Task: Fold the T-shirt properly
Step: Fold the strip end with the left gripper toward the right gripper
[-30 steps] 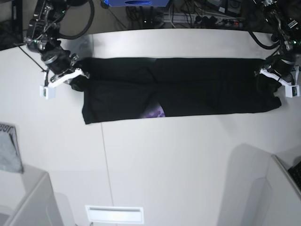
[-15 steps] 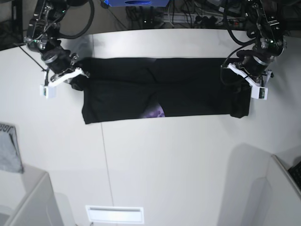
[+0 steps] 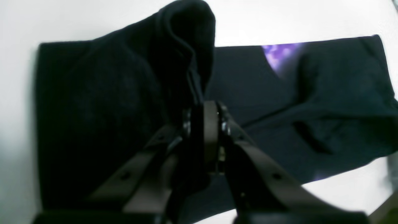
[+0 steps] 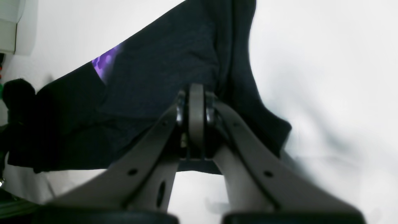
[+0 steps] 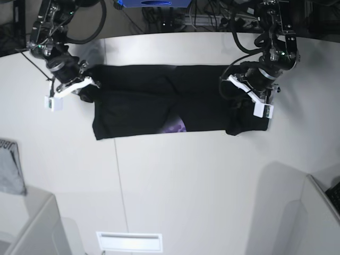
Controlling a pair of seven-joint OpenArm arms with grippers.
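The black T-shirt (image 5: 159, 101) lies as a long band across the far part of the white table (image 5: 186, 180), with a purple patch of print (image 5: 174, 126) at its near edge. My left gripper (image 5: 241, 98) is shut on the shirt's right end, which is lifted and doubled over the band. In the left wrist view the fingertips (image 3: 203, 109) pinch a raised fold of cloth (image 3: 186, 46). My right gripper (image 5: 87, 87) is shut on the shirt's left end. In the right wrist view its tips (image 4: 194, 93) clamp the cloth (image 4: 161, 62).
A small grey item with lettering (image 5: 9, 167) lies at the left edge. White boxes stand at the bottom left (image 5: 26, 223) and the bottom right (image 5: 313, 212). A white slot (image 5: 129, 241) is at the front. Cables lie behind the table (image 5: 212, 21).
My left gripper has carried the shirt's right end towards the view's left, so the band is shorter. My right gripper has stayed where it was.
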